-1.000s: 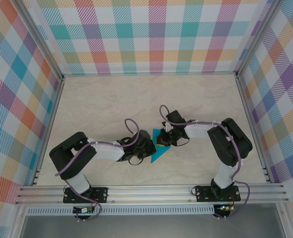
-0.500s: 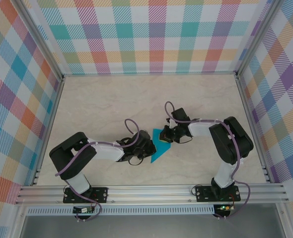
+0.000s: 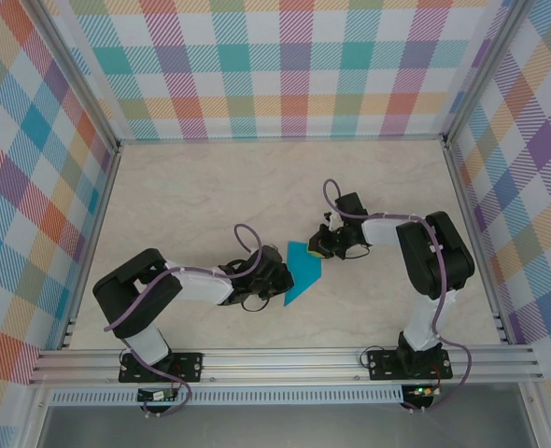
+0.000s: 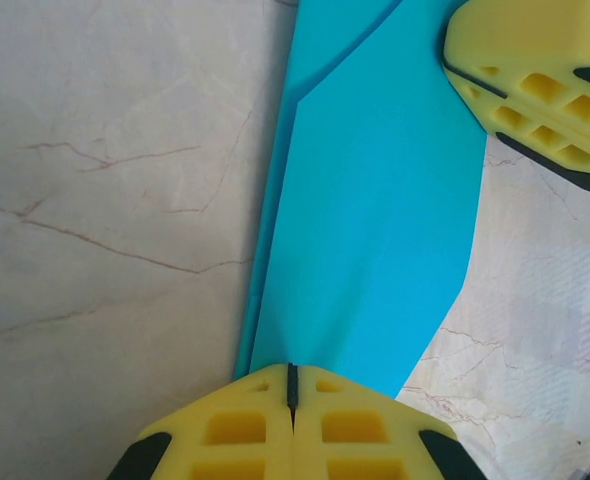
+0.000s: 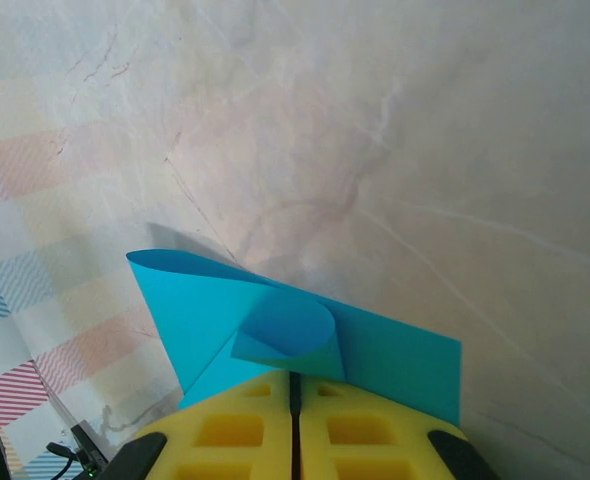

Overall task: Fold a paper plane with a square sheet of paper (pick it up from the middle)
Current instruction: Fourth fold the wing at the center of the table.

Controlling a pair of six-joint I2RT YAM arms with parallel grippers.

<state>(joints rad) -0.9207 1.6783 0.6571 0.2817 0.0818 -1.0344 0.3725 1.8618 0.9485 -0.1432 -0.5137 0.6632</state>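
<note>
Over the last second the right gripper [image 3: 321, 245] has drawn back toward the upper right of the overhead view. It has gone from sitting over the sheet of paper [image 3: 303, 273] to its upper right edge, so more teal now shows between the two arms. We judge it is pulling a layer outward to set or open a fold. The plane is still only part made, with no narrow dart shape yet.

The sheet lies at the middle of the table [image 3: 191, 196], just right of the left gripper [image 3: 278, 278]. That gripper is clamped on the sheet's near end. In its wrist view the yellow pads meet along a thin seam, and the paper runs straight into it. The right gripper's pads are likewise pressed together on the opposite edge.

The paper is thin, matte and plain teal. It is creased into overlapping layers with a sharp diagonal edge, and one small flap curls up in a soft loop just above the right pads. The pads are ribbed yellow foam, and the tabletop is pale, veined and marble-like.
</note>
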